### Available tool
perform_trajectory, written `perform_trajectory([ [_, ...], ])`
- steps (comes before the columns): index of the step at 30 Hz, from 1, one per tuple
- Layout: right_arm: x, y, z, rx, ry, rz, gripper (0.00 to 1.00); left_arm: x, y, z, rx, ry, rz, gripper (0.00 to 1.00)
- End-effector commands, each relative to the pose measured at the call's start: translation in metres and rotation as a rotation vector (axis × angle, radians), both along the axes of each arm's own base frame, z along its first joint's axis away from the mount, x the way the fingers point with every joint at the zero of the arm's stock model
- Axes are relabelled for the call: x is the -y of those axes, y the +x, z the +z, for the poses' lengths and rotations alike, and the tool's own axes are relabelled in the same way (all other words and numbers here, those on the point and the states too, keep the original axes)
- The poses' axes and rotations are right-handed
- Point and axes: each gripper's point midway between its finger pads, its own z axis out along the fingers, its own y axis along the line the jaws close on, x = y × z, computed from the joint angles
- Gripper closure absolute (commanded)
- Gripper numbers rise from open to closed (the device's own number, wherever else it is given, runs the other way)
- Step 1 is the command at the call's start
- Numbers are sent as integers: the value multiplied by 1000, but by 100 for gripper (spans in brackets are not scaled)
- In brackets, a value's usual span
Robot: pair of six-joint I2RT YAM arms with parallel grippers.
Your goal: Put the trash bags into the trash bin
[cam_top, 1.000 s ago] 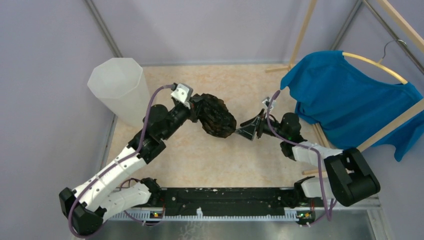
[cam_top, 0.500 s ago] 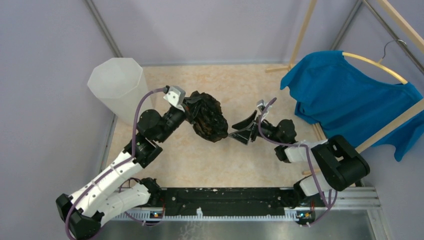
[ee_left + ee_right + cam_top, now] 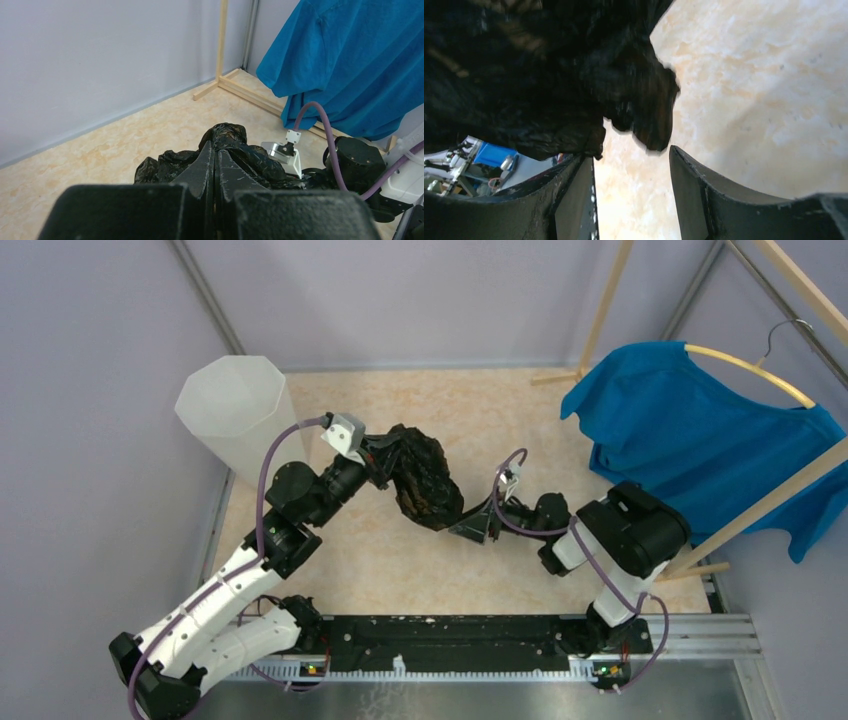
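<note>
- On the far left stands the trash bin (image 3: 235,410), tall and white, at the back left corner of the tabletop (image 3: 400,570). We see no bag in it yet.
- Next comes the left tool (image 3: 383,454). Its two fingers are pressed tight together on the top end of the trash bag (image 3: 425,482). It seems to hold that end up off the tabletop.
- The trash bag is a black, crumpled lump. Its long way runs on a slant, from the left tool down to the right tool.
- The bin lies to the left of the bag, on the other side of the left tool. The left arm is much nearer to the bin. So we think the bag must swing left and go up over the rim.
- The right tool (image 3: 470,528) sits at the low end of the bag. In its own camera the fingers stand apart with a gap. A flap of the bag hangs just in front of that gap, but nothing is pinched.
- On the far right a blue T-shirt (image 3: 700,450) hangs on a hanger (image 3: 760,375), well apart from the bag.
</note>
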Motion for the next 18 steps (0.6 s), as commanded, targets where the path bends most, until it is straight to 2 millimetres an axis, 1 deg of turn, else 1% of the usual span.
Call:
perform_trajectory([
  [1, -19, 10, 71, 278, 188, 7, 42, 0, -4, 18, 47, -52, -12, 100],
  [6, -23, 9, 87, 308, 220, 13, 42, 2, -2, 17, 41, -49, -14, 100],
  [9, -26, 2, 94, 314, 235, 35, 42, 2, -2, 16, 38, -47, -11, 100],
  [11, -28, -2, 95, 308, 236, 46, 43, 1, 0, 15, 32, -45, -5, 100],
  [13, -28, -6, 92, 294, 228, 49, 42, 0, 2, 14, 29, -42, 5, 100],
  [15, -24, -9, 86, 269, 216, 34, 39, -1, 3, 14, 28, -42, 16, 100],
  [18, -17, -9, 70, 231, 171, -9, 34, -2, 4, 14, 27, -40, 23, 100],
])
